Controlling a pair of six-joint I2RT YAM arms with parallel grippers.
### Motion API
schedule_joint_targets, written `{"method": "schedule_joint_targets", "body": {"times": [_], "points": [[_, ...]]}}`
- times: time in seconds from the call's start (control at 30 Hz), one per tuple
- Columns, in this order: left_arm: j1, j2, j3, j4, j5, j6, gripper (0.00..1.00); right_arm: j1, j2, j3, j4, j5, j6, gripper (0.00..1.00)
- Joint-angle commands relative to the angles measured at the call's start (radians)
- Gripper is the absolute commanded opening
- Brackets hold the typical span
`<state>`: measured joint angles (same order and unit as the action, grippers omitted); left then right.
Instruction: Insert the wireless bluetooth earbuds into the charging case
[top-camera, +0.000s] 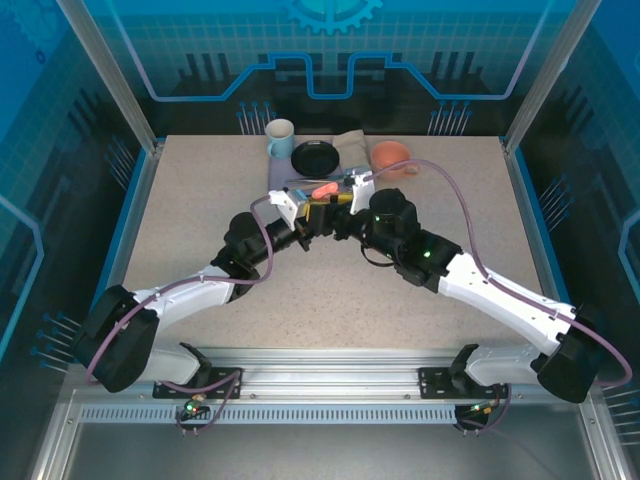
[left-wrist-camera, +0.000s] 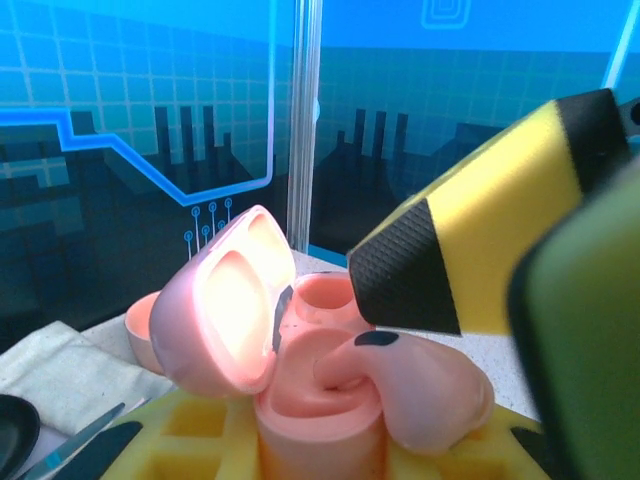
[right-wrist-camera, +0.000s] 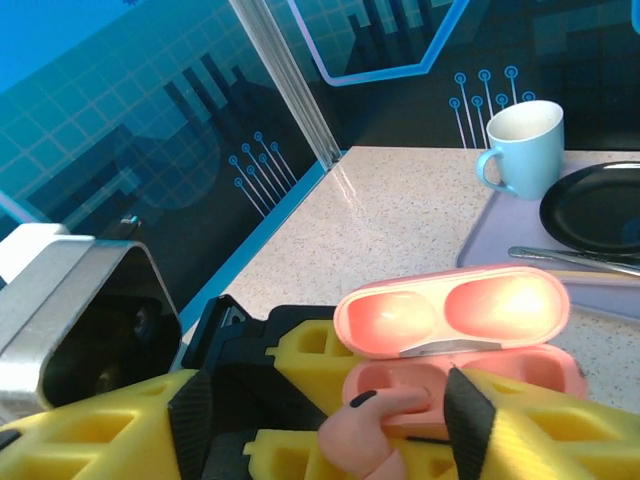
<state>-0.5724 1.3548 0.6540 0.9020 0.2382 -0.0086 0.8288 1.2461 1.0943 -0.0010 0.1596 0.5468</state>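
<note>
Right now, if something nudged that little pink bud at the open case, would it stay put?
Probably not: the pink bud looks only half seated in the open case, so a nudge could tip it out. Its smooth, rounded shell seems slippery and apt to roll. It looks like stiff plastic, unlikely to bend.

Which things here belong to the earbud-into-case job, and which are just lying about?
Job: open pink charging case; pink earbud at its socket; left gripper holding the case; right gripper at the earbud.
Lying about: blue mug; black plate; orange bowl; cloth; metal utensil.
</note>
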Motion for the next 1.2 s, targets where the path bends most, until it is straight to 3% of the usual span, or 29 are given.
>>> {"method": "schedule_joint_targets", "body": {"times": [0.0,0.33,0.6,0.87,1.17], "points": [[-0.002,-0.020,0.021,0.048,-0.005,-0.004,0.00,-0.032,0.001,0.068,-0.033,-0.031,0.058,0.72],[-0.002,-0.038,0.008,0.039,-0.004,0.005,0.00,-0.124,-0.005,0.119,-0.080,-0.133,0.180,0.76],[-0.003,-0.036,0.012,0.033,-0.009,0.008,0.00,-0.125,-0.021,0.145,-0.228,-0.216,0.205,0.71],[-0.002,-0.028,0.021,0.028,-0.008,0.013,0.00,-0.109,-0.063,0.129,-0.259,-0.332,0.285,0.68],[-0.002,-0.021,0.029,0.026,-0.003,0.009,0.00,-0.075,-0.041,0.142,-0.236,-0.350,0.313,0.68]]}}
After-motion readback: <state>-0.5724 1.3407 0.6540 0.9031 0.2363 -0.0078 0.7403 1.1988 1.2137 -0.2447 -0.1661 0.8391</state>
